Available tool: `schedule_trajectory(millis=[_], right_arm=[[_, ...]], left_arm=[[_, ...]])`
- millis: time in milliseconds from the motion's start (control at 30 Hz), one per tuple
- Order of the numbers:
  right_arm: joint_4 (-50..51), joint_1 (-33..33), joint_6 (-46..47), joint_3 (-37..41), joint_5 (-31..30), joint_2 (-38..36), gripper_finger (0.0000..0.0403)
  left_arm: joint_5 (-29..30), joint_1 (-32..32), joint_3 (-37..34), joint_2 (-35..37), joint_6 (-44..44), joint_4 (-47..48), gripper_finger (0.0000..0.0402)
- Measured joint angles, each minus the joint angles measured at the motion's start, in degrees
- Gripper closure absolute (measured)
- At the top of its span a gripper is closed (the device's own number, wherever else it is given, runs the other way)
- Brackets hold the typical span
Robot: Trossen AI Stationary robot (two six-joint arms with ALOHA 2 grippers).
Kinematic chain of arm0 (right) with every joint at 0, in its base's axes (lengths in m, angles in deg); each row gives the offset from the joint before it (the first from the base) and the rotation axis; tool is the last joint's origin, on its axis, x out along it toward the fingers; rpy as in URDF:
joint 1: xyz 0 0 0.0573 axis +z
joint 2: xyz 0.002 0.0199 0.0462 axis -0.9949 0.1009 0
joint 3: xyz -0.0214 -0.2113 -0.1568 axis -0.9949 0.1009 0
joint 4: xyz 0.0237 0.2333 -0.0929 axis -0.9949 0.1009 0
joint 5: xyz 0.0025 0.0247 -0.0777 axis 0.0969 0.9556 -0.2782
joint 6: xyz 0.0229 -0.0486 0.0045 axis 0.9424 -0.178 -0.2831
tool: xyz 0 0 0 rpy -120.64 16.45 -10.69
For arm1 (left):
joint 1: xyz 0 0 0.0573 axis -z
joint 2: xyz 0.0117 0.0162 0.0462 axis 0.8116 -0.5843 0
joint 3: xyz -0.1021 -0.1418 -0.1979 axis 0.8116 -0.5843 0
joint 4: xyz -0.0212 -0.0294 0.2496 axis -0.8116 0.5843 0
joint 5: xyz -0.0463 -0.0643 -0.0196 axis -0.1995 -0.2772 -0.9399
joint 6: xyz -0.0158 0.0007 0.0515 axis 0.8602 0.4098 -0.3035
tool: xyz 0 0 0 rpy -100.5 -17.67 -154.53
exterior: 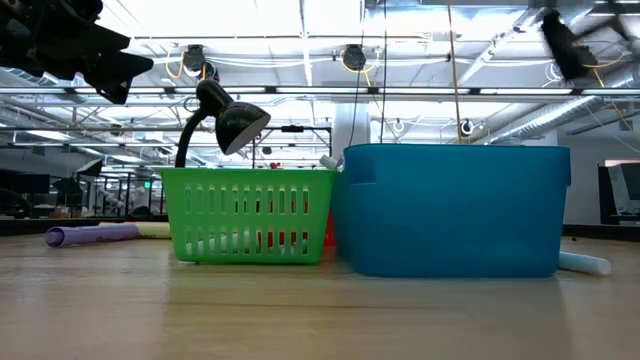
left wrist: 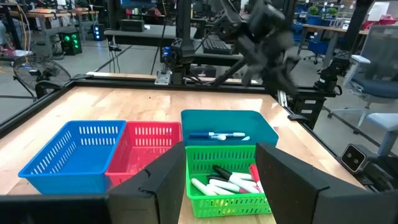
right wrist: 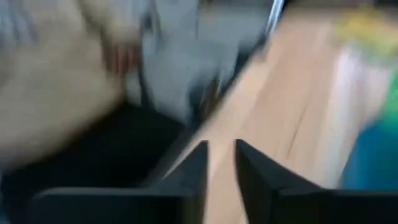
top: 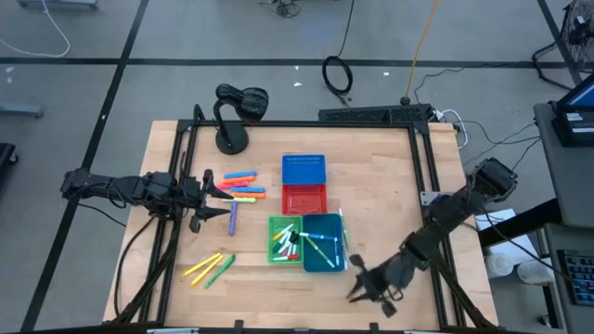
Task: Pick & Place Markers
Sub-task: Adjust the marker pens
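Overhead, loose markers point(top: 243, 186) lie just beside left pincer point(top: 223, 197).

Right wrist view smeared by motion blur; purple marker point(exterior: 90, 235) partly hidden behind green bin point(exterior: 250, 215).

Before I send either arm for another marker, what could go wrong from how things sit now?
1. The left gripper hovers, fingers open and empty, beside the cluster of orange, pink and yellow markers; a low pass could scatter them.
2. The right gripper sits near the table's front edge beside the teal plastic bin; a swing could shove the bin.
3. A loose white marker beside that bin could roll.
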Motion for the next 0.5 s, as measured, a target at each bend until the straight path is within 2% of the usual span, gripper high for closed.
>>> schedule_trajectory(millis=[67, 167, 233, 500], right_arm=[[6.6, 1.6, 3.9, 0.4, -1.3, 0.3, 0.039], [7.3, 2.9, 9.1, 2.0, -9.3, 1.1, 0.0394], [7.4, 2.9, 10.1, 3.3, -12.1, 1.3, 0.04], [6.5, 0.3, 14.9, 5.3, -12.3, 5.8, 0.0402]], left_arm=[[0.0, 0.0, 0.0, 0.0, 0.0, 0.0, 0.0204], [0.0, 0.0, 0.0, 0.0, 0.0, 0.0, 0.0204], [0.0, 0.0, 0.0, 0.0, 0.0, 0.0, 0.0204], [0.0, 0.0, 0.0, 0.0, 0.0, 0.0, 0.0204]])
